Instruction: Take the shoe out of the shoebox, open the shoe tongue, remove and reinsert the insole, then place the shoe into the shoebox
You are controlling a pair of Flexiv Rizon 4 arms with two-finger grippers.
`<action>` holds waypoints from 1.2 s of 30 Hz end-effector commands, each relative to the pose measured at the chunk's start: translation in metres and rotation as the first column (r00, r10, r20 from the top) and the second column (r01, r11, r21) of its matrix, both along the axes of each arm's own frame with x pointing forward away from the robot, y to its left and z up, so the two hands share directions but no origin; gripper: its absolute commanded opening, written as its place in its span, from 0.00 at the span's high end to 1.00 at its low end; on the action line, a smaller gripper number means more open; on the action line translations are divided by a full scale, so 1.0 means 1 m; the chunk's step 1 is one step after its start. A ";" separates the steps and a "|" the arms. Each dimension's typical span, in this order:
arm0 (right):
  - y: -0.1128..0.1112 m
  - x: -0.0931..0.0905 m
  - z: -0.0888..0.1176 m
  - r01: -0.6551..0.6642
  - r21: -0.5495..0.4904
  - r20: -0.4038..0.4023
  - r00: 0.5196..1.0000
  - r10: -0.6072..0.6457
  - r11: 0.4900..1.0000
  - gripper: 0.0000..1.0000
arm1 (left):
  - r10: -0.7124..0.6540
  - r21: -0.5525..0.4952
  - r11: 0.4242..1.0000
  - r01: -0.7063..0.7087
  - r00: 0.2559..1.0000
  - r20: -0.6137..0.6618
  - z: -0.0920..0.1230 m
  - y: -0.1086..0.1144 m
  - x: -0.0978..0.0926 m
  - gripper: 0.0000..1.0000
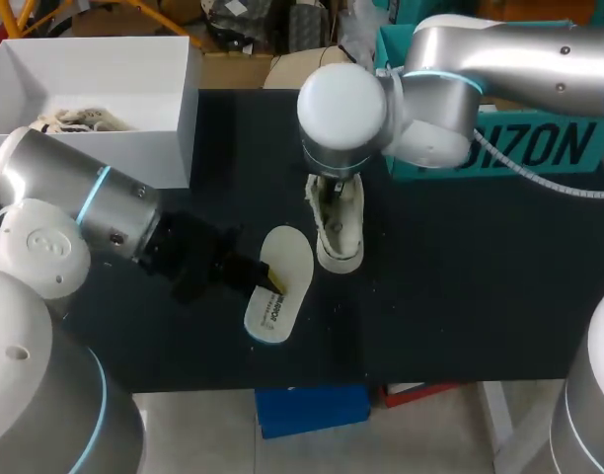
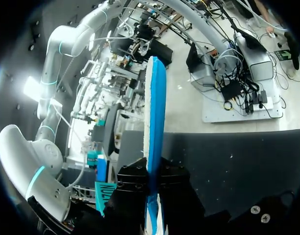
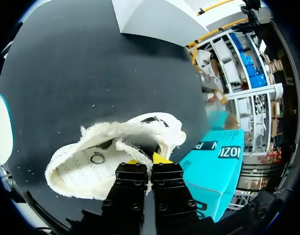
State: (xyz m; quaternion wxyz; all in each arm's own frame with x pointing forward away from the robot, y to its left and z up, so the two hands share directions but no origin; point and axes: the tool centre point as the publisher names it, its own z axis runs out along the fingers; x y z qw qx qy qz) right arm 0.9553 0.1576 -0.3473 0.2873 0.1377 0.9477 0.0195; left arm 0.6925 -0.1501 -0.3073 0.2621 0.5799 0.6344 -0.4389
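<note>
The left claw [image 2: 154,196] clamps the thin, blue-backed insole [image 2: 155,112]; the right claw [image 3: 150,159] pinches the fuzzy cream shoe [image 3: 91,161].

Cream shoe [image 1: 339,227], white insole [image 1: 287,259] with blue underside, white shoebox [image 1: 105,69], black table [image 1: 460,267]

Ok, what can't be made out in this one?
- Head view: the right claw is hidden under its own arm's wrist. Its hold on the shoe shows only in the right wrist view.
- Left wrist view: the insole, edge-on, covers the tips of the left claw.
- Right wrist view: the insole is cut off by the rim.
- Head view: the shoebox wall hides most of its contents.
</note>
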 end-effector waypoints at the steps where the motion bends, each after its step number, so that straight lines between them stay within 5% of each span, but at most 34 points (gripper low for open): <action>1: 0.010 0.017 -0.003 -0.029 -0.008 -0.037 0.999 0.028 1.000 1.00 | 0.000 0.002 1.000 0.000 1.000 0.002 0.000 0.000 -0.001 1.00; 18: 0.028 0.049 -0.004 -0.088 -0.048 -0.085 0.993 0.083 0.995 1.00 | 0.000 0.002 1.000 0.000 1.000 0.002 0.000 0.000 -0.001 1.00; 36: 0.015 0.048 0.024 -0.208 -0.128 -0.125 0.973 0.192 0.970 1.00 | 0.000 0.002 1.000 0.000 1.000 0.002 0.000 0.000 -0.001 1.00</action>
